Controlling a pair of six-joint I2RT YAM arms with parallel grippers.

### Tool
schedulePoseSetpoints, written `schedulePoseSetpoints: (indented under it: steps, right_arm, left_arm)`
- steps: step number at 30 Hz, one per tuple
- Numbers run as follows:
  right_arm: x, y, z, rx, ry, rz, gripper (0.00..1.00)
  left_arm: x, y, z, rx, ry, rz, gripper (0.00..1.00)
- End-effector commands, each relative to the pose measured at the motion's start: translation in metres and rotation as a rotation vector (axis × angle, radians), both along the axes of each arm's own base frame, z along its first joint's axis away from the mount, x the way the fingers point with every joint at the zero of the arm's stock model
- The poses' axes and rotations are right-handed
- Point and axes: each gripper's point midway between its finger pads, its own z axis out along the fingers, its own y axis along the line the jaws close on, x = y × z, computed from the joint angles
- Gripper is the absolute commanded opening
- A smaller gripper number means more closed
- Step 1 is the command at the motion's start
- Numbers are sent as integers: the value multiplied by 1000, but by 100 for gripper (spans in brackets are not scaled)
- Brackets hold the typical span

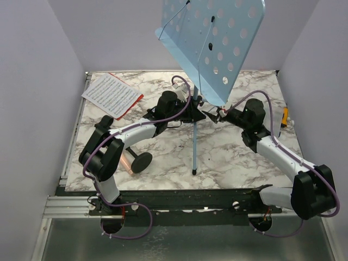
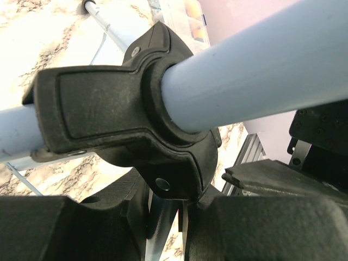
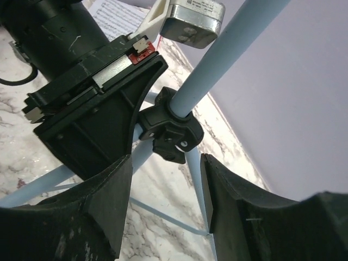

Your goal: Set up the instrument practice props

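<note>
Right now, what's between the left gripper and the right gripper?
The black tripod hub of the music stand, with its light blue pole. The right wrist view shows it best.

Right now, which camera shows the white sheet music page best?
The top external view: the whole white sheet music page lies unobstructed at far left, over a red sheet. The right wrist view catches only a slice at its top edge; the left wrist view shows none.

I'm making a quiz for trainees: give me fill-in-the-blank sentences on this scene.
The music stand is light ___. The sheet music lies on a ___ sheet. The microphone lies near the ___ arm. The right hand is ___ near the stand's hub. Missing: blue; red; left; open.
</note>
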Motion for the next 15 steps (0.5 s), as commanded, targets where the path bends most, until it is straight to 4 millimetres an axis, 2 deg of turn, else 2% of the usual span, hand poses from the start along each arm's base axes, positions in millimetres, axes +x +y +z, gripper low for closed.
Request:
schedulePoseSetpoints:
  steps: [1, 6, 11, 15]
  right_arm:
    - [11, 2, 10, -65, -76, 15, 58]
    - [15, 3, 14, -59, -96, 9, 54]
    - [19, 11, 6, -63, -33, 46, 43]
    - [21, 12, 0, -61, -11, 49, 43]
  left_arm:
    - [-17, 6, -1, -16, 150, -4, 0]
    - [-17, 6, -3, -14, 155, -5, 0]
    - [-17, 5, -5, -12, 158, -5, 0]
    - [-16, 6, -5, -11, 156, -1, 0]
